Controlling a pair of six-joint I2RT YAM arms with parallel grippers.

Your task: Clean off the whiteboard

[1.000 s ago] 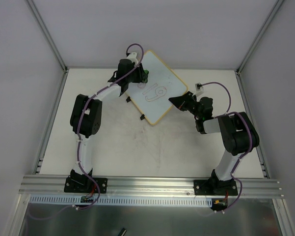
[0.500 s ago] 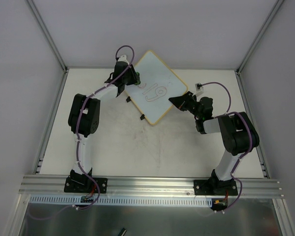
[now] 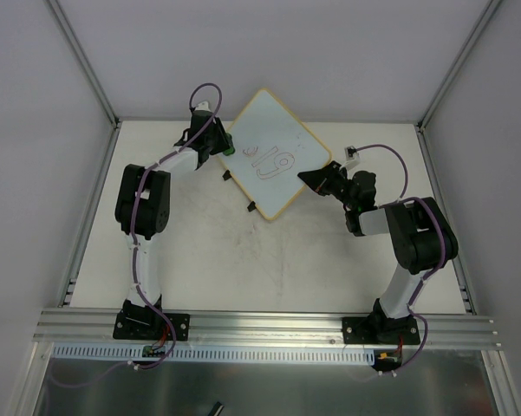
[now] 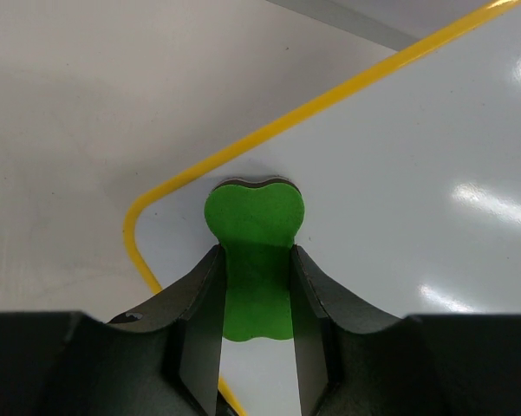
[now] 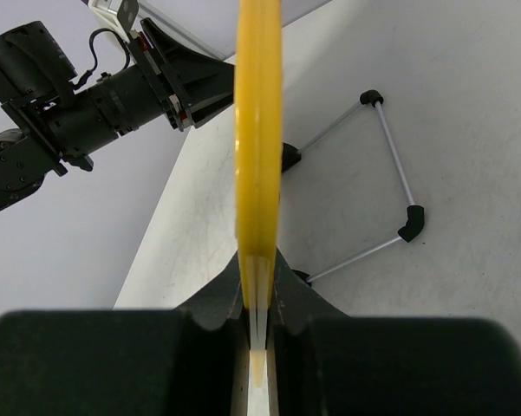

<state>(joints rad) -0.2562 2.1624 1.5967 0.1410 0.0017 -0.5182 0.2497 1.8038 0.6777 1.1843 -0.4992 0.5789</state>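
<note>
Most of the wiping is left: red marks [image 3: 273,163] cross the whiteboard [image 3: 286,130], which stands near the far edge of the table [image 3: 286,260]. My left fingers [image 4: 199,329] pinch the green eraser [image 4: 253,234] at the board's left corner; my right fingers [image 5: 221,299] clamp the whiteboard's right edge.

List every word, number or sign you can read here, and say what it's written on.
"19": marker strokes on the whiteboard, tilted in the top view.
Smudged mark just left of it: too faint to read.
Green eraser: no text on it.
</note>
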